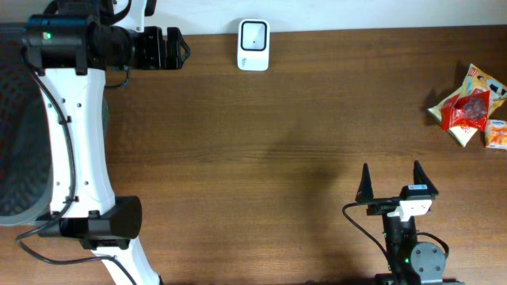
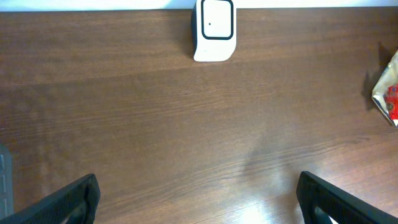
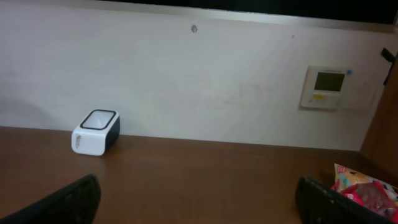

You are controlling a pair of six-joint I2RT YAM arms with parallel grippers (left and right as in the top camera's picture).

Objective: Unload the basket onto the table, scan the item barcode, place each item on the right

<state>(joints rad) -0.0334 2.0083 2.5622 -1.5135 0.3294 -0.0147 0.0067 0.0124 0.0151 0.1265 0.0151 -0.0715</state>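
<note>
Two hands, both spread wide and holding nothing: your left hand [image 1: 182, 49] sits upper left of the overhead frame, your right hand [image 1: 391, 178] lower right. You've got the snack packet [image 1: 469, 107] lying at the far right of the bench [image 1: 277, 142], well apart from the white scanner [image 1: 253, 45] at top centre.

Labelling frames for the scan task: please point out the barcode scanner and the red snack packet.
barcode scanner [image 1: 253, 45], overhead view, middle of its white body.
red snack packet [image 1: 468, 108], overhead view, its red front panel.
</note>
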